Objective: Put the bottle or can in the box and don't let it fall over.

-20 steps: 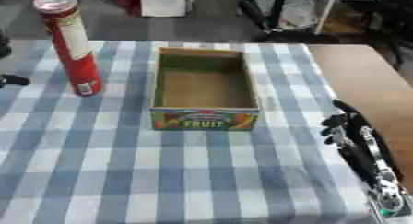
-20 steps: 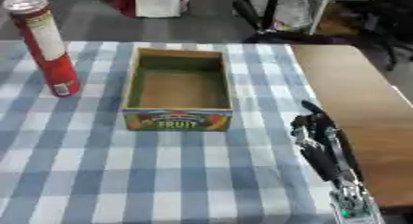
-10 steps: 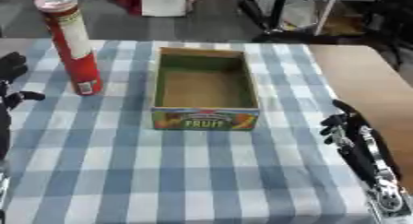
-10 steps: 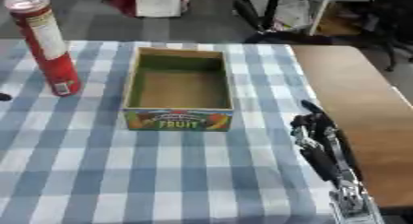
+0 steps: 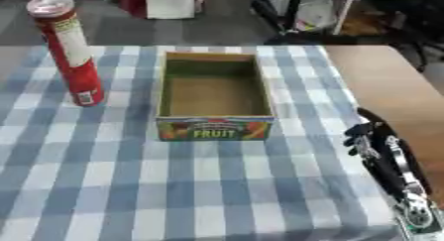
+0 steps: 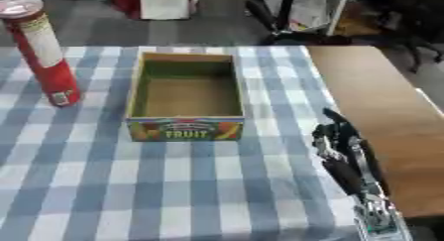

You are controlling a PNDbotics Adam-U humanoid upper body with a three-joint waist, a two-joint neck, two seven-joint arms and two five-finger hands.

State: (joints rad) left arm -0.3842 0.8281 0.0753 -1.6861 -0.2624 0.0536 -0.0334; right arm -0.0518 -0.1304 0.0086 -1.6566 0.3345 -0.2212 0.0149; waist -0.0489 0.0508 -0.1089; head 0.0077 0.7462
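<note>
A tall red can (image 5: 67, 50) with a pale lid stands upright on the blue-and-white checked tablecloth (image 5: 113, 185), at the far left. To its right sits an open cardboard box (image 5: 215, 92) with "FRUIT" printed on its front; nothing lies inside it. My right hand (image 5: 379, 147) rests open at the lower right, near the cloth's right edge, fingers partly curled and pointing left. It is well apart from both the box and the can. My left hand shows in neither view.
Bare brown tabletop (image 6: 381, 106) lies to the right of the cloth. Beyond the table's far edge stand a red-and-white object (image 5: 165, 1) and dark chair bases (image 6: 286, 22) on the floor.
Half a second ago my left hand showed at the left edge near the can; now it is out of view. The can, box and right hand have not moved.
</note>
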